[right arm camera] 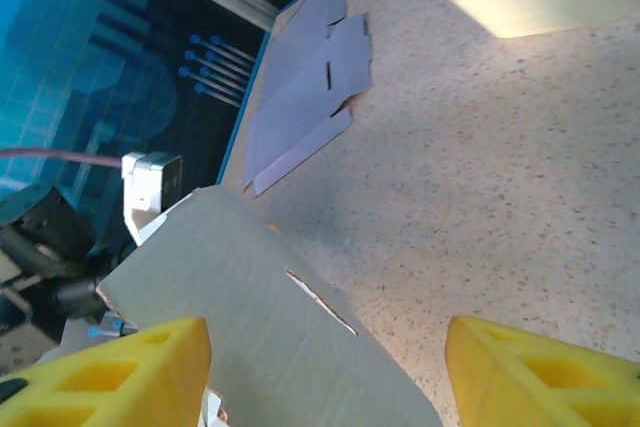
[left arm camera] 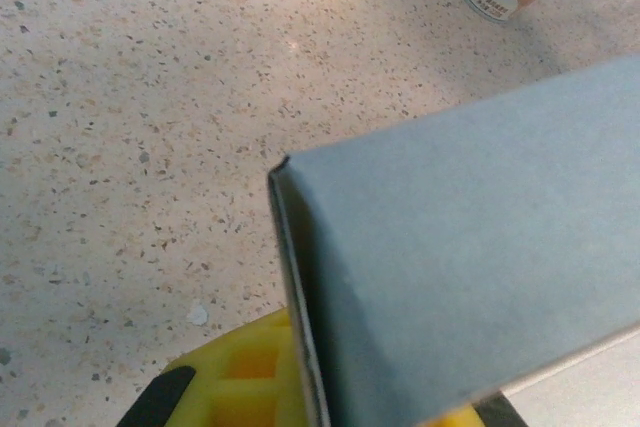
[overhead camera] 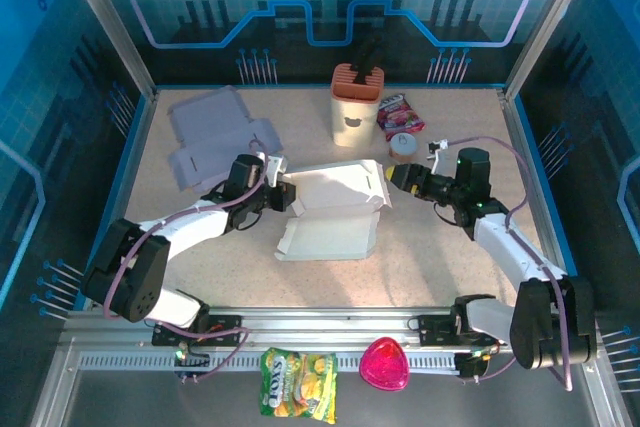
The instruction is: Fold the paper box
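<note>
Paper box (overhead camera: 335,212) sat mid-table between the arms, half-erected: white, top panel raised, front flap flat on the table. Left gripper (overhead camera: 272,185) was at its left wall with the panel covering the fingers, so can't tell if clamped. Right gripper (overhead camera: 395,177) was spread wide at the right edge. Count: one flat blank (overhead camera: 215,132) rear-left, one cup (overhead camera: 403,147), two snack packets (overhead camera: 398,115).

L arm (overhead camera: 190,225) & R arm (overhead camera: 508,245): white links, black joints, black bases; thin mauve cable (right arm camera: 50,154) along each. Yellow fingers (right arm camera: 120,367) w/ square cut-outs, prob. moulded plastic.
</note>
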`<state>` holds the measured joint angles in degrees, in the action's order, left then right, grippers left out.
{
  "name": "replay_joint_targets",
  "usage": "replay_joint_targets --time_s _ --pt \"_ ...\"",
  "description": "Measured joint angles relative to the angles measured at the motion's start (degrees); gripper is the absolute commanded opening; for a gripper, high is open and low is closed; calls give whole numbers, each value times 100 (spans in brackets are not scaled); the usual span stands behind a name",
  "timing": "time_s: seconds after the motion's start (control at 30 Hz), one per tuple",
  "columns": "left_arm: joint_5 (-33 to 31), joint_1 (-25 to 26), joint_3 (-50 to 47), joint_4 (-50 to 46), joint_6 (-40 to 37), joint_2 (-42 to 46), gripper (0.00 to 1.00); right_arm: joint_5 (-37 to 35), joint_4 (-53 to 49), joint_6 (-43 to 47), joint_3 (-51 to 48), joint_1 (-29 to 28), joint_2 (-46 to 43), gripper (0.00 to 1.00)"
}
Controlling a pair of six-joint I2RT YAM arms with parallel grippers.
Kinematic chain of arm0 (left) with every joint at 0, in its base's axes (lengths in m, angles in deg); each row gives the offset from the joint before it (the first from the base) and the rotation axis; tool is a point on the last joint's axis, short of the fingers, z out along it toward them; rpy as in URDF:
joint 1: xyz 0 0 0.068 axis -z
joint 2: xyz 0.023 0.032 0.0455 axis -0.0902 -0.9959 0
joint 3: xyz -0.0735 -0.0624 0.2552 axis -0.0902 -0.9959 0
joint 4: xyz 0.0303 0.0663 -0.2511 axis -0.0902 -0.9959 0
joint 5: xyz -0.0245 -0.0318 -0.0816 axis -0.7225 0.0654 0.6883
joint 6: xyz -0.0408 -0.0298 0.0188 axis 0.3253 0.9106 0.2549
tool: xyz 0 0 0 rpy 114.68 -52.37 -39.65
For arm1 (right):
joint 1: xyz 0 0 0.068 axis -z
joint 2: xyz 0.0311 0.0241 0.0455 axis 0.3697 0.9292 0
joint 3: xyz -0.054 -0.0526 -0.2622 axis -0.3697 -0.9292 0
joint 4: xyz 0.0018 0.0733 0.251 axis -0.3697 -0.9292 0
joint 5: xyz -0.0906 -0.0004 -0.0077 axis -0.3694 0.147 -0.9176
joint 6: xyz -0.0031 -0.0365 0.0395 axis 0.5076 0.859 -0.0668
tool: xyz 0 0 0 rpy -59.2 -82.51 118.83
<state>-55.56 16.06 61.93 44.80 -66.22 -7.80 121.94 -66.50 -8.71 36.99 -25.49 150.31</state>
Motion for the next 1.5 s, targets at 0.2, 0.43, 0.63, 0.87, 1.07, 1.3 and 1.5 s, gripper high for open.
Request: replay_joint_targets --time_s 0.2,0.43,0.63,0.87,1.07,1.3,1.5 --pt "221 -48 0 -26 15 4 0 337 -28 494 74 -46 33 61" --pt "402 -68 22 -70 15 4 0 452 -98 990 151 -210 138 59" --pt "426 -74 92 -188 15 4 0 221 -317 1362 278 -533 164 55" --pt "420 -94 98 -286 15 4 0 -518 -750 1869 555 -938 164 51" --pt "417 -94 98 -372 13 4 0 -1239 -1021 2210 684 -1320 164 47" --pt "417 -94 98 -435 13 4 0 -1998 -1176 2474 750 -1744 188 42" --pt "356 -101 101 -503 15 2 0 -2590 -1268 2682 909 -2039 476 36"
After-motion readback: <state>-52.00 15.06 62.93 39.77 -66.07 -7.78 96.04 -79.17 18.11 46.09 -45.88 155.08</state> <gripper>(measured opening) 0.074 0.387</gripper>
